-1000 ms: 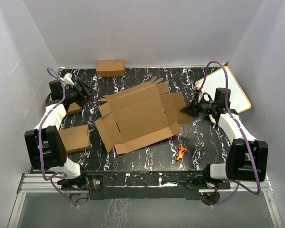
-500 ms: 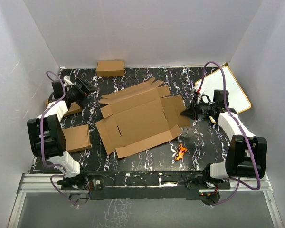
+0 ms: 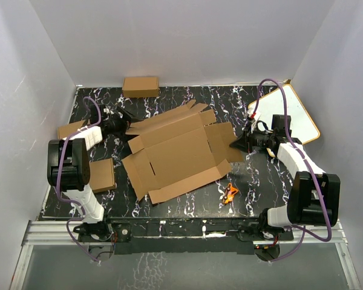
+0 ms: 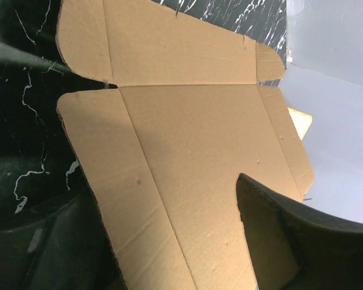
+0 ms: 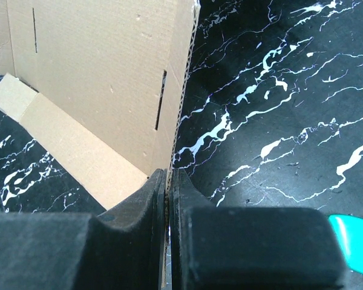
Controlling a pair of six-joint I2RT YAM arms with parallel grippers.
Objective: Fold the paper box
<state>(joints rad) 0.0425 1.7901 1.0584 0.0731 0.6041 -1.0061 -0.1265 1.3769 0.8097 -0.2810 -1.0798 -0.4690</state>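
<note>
A robot lab test cell — plain white walls (image 3: 187, 42) box in a black marbled table (image 3: 187, 202).

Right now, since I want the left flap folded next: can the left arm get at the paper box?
Probably yes. The left gripper is at the paper box's left edge, open, with the cardboard between its fingers; nothing blocks it. The right gripper pinches the opposite edge.
</note>
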